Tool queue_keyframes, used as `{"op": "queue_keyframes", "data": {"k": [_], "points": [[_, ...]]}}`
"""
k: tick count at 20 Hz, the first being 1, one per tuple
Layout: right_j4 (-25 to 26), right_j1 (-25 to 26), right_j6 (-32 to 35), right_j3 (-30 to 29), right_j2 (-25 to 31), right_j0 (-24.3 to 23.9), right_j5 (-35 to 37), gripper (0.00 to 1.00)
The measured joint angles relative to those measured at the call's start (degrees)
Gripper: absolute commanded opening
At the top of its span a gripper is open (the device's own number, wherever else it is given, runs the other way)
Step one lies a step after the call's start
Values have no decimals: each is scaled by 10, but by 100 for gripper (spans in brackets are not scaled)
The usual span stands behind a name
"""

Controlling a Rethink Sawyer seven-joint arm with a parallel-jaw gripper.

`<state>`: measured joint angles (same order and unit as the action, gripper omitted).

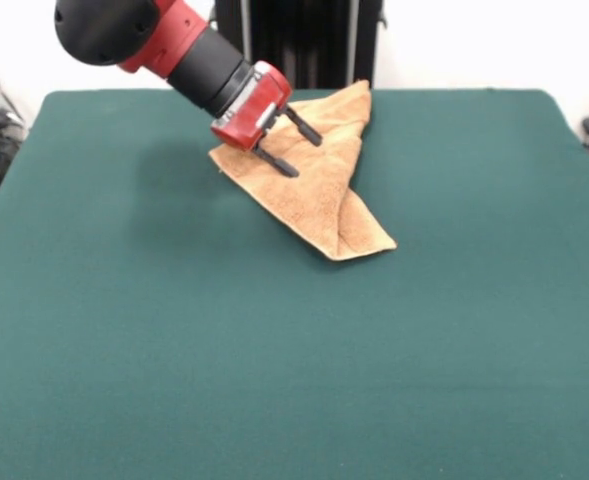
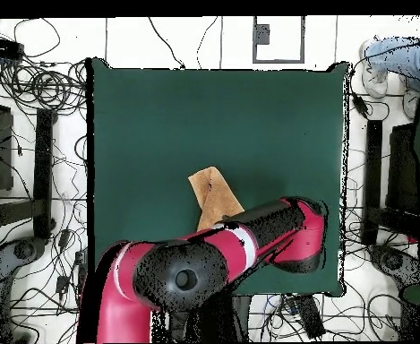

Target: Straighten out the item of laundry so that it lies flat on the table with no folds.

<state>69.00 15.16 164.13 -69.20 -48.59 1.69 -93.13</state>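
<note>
Orange-tan terry towel (image 1: 319, 185) is found folded into a rough triangle in the upper centre of the front view, on the green table (image 1: 174, 330). The gripper (image 1: 296, 150) is held over its upper left part, fingers spread, nothing pinched. A single top layer should be gripped at a free corner and drawn outward low, so that the fold is opened rather than dragged.

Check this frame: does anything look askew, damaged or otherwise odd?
Only the small orange-tan terry towel looks off: it lies folded over itself into a rough triangle near the far edge of the dark green felt table. The red and black arm's open claw hovers over it. Nothing looks damaged.
</note>
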Motion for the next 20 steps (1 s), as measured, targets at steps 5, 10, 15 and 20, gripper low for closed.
{"op": "queue_keyframes", "data": {"k": [5, 10, 15, 20], "points": [[44, 8, 16, 30, -22, 25, 7, 100], [71, 15, 61, 50, -41, 46, 16, 100], [82, 16, 97, 59, -45, 52, 17, 100], [97, 17, 128, 70, -45, 53, 17, 100]]}}
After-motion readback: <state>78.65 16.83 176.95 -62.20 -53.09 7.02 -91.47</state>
